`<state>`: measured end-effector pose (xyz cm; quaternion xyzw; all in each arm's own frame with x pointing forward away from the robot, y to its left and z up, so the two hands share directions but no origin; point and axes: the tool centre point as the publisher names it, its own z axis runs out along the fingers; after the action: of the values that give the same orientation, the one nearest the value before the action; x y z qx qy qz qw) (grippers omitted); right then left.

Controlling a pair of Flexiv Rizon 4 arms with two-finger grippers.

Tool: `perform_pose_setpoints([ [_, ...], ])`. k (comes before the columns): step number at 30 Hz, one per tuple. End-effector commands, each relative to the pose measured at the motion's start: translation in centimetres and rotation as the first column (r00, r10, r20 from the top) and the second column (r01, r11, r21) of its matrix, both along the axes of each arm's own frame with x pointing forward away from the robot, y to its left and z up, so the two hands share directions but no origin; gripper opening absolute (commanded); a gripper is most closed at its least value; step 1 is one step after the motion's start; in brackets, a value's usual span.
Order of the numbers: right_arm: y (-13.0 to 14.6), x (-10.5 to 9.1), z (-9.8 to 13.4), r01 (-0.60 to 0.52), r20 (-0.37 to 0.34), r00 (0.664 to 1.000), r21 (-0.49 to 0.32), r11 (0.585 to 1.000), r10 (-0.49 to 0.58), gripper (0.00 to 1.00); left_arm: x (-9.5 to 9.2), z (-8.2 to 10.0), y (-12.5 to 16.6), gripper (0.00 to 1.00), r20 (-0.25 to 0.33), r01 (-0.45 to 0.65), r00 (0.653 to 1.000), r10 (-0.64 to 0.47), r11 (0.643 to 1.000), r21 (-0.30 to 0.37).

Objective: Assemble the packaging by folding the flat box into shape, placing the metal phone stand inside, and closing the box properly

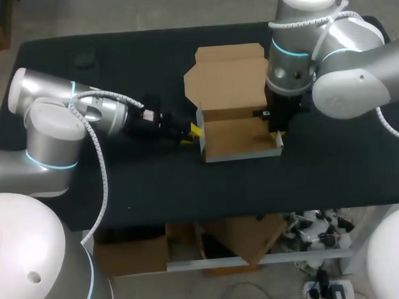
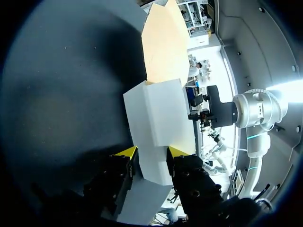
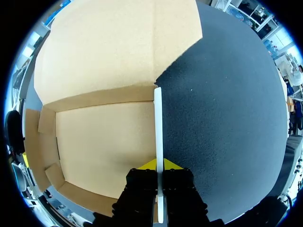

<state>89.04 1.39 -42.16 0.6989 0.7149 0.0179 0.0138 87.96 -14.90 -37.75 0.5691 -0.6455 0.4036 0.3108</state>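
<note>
**Pinching the right wall of a half-folded cardboard box [image 1: 235,138] on a black table [image 1: 155,184]**

Looking down from above and showing the box at the table's middle, shaped into an open tray, brown inside and white outside. Showing the lid [image 1: 226,75] lying open and flat, stretching from the tray toward 12 o'clock.

Reaching in from 9 o'clock with the left gripper [image 1: 194,131] and holding it open outside the tray's left wall [image 2: 158,118]. Keeping its yellow-tipped fingers moderately apart, with the white panel in front of them.

Reaching in from 3 o'clock with the right gripper [image 1: 276,131] and squeezing the right wall [image 3: 158,123]. Setting the fingers narrow around this thin upright wall, one tip inside the tray and one outside.

Showing short flaps tucked in at the tray's corners on the side away from the right gripper.

Also showing a small dark object [image 1: 84,60] toward 10 o'clock from the box, well apart from it and too small to identify.
</note>
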Motion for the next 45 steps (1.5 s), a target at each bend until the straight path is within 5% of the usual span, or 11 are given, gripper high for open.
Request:
perform_pose_setpoints([
  [1, 0.1, 0.0, -0.1, 0.0, -0.001, 1.0, 0.0, 1.0, 0.0, 0.0, 0.1, 0.1, -0.2, 0.4, 0.0, 0.004, 1.0, -0.004, 1.0, -0.009],
  [12, 0.1, 0.0, -0.1, 0.0, -0.001, 1.0, 0.0, 1.0, 0.0, 0.0, 0.2, 0.1, -1.2, 0.38, 0.001, 0.007, 1.0, -0.007, 1.0, 0.004],
  [26, 0.1, 0.0, -0.1, 0.0, -0.001, 1.0, 0.0, 1.0, 0.0, 0.0, -0.1, 0.5, -2.3, 0.38, 0.04, -0.052, 0.998, 0.047, 0.989, 0.14],
  [45, 0.1, 0.0, -0.1, 0.0, -0.001, 1.0, 0.0, 1.0, 0.0, 0.0, 0.7, 0.1, -2.4, 0.38, 0.069, -0.114, 0.993, 0.096, 0.929, 0.352],
])
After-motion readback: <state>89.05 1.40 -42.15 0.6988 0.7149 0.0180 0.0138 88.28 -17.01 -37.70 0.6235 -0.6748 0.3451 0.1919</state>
